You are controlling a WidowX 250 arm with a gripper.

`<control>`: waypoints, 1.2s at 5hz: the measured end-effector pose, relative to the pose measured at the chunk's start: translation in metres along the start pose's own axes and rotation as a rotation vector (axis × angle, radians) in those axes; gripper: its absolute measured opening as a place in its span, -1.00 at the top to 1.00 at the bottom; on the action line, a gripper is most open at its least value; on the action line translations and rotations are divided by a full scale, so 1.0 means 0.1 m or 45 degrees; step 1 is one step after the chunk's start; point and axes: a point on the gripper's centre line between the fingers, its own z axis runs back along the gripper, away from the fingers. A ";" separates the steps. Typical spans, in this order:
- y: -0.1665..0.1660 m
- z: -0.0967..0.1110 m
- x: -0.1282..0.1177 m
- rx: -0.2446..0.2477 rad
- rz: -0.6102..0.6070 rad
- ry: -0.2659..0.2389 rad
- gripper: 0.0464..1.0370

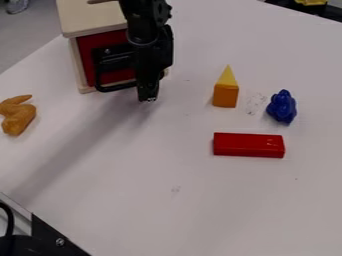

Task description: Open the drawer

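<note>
Beneath pale top [87,19], red drawer [111,39]

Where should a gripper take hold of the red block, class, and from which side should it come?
Probably at the middle, straight down from above, closing across its two long sides. The red block lies flat and is much longer than wide, and nothing stands against those sides.

White tabletop [200,210], slanting at left; grey floor [30,37] beyond
</note>
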 end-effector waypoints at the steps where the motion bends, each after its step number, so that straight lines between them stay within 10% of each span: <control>1: -0.04 0.01 -0.01 -0.018 0.033 0.016 0.75; 6: -0.57 0.24 0.13 -0.051 0.010 0.006 0.84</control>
